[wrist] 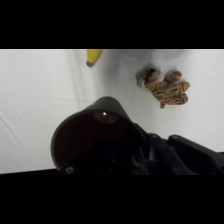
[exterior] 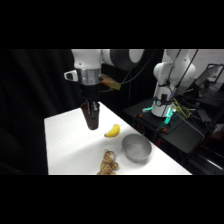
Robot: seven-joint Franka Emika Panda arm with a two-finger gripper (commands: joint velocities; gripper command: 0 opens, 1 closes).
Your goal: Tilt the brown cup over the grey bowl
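- Reddish-brown and tapered, the brown cup (exterior: pixel 92 119) hangs beneath the claw (exterior: pixel 92 108), apparently clear of the white table (exterior: pixel 65 145) near its far-left part; in the side view it appears upright or close to it, mouth uppermost.
- Seen from the wrist, the brown cup (wrist: pixel 95 132) fills the lower centre: a dark round rim and a deep maroon interior with one small glint of light inside. No contents can be made out.
- Black linkage of the claw (wrist: pixel 142 155) presses against the cup's wall, so the claw appears closed on the cup, gripping it at the rim or upper side; the fingertips themselves are hidden against the dark cup.
- Such a hold from above likely serves the task: with the cup carried clear of the surface, a turn of the wrist would tip its mouth downward.
- Smooth, matte and wide, the grey bowl (exterior: pixel 136 148) sits on the table toward the near right, well apart from the cup and not below it; the tilt is judged not yet begun, and travel toward the bowl seems needed first.
- Between cup and bowl lies a yellow banana (exterior: pixel 113 131); its tip shows at the wrist view's top edge (wrist: pixel 93 56).
- Tan and striped, a tiger toy (exterior: pixel 108 163) lies at the table's near edge, just beside the bowl; from the wrist it appears at the upper right (wrist: pixel 164 87).
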